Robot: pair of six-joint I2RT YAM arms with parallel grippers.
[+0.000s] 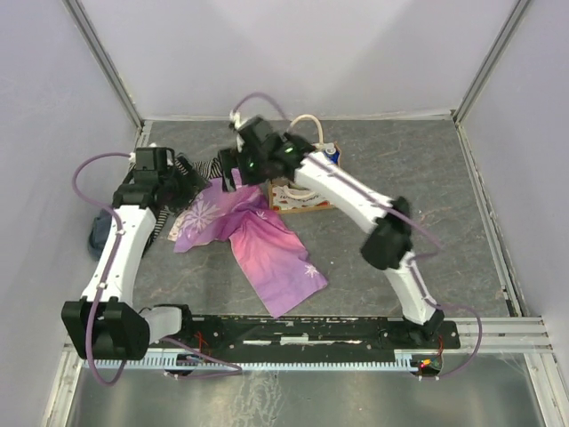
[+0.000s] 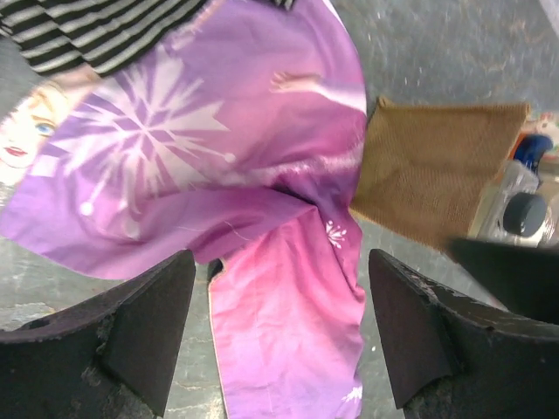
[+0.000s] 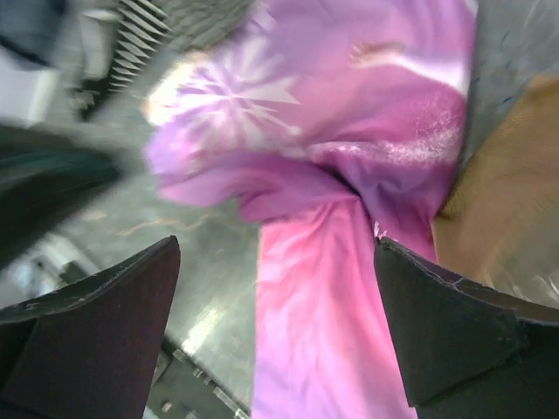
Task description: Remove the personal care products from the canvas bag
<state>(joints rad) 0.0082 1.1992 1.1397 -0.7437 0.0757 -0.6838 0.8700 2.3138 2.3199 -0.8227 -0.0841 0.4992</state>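
Observation:
The canvas bag point(image 1: 300, 197) stands at mid-table, tan with cream handles point(image 1: 307, 120), half hidden under my right forearm. A blue pump top point(image 1: 331, 153) pokes from its far side. In the left wrist view the bag's tan wall point(image 2: 437, 170) faces me, and behind it show a clear bottle with a dark cap point(image 2: 524, 212) and a blue top point(image 2: 531, 150). My left gripper point(image 2: 279, 262) is open and empty above the pink cloth point(image 2: 262, 201). My right gripper point(image 3: 275, 249) is open and empty over the same cloth, left of the bag point(image 3: 515, 201).
The pink-purple printed cloth point(image 1: 258, 236) lies spread left of and in front of the bag. A black-and-white striped cloth point(image 1: 191, 167) sits behind it by my left wrist. A blue-grey object point(image 1: 96, 233) rests at the table's left edge. Walls enclose three sides.

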